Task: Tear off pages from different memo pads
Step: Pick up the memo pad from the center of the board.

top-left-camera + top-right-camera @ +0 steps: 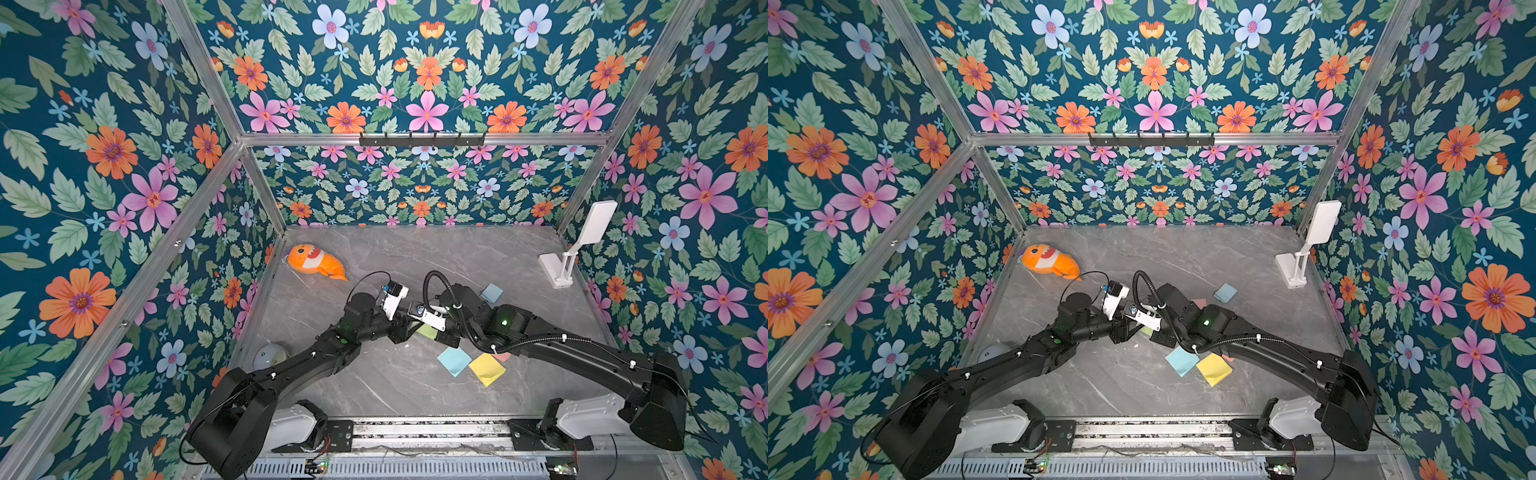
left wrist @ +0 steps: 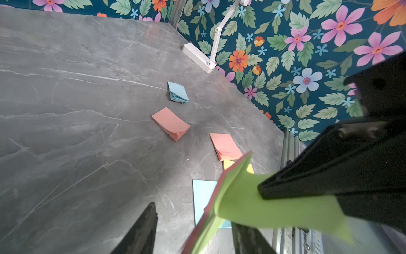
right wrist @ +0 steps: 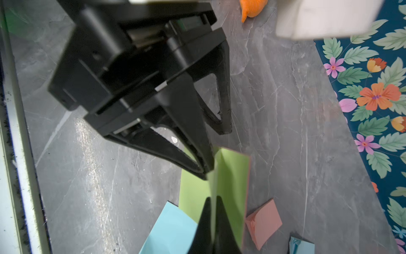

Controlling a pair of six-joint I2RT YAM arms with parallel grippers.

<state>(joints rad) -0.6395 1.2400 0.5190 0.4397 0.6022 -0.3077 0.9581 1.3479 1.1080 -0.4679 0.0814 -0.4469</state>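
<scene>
Both top views are showing only a sliver of the green memo pad (image 1: 428,331), with both jaws hidden. The left wrist view is showing the left gripper (image 2: 193,216) straddling the pad, jaws apart, and the right gripper (image 2: 262,191) pinching its top page (image 2: 285,213). The right wrist view is showing that page edge-on between closed jaws. Peeling looks underway. Next, the left should clamp and the right pull away.

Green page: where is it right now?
The green page is held off the table near its middle, pinched by the right gripper. In both top views it peeks out at centre, just beyond the light blue square.
</scene>
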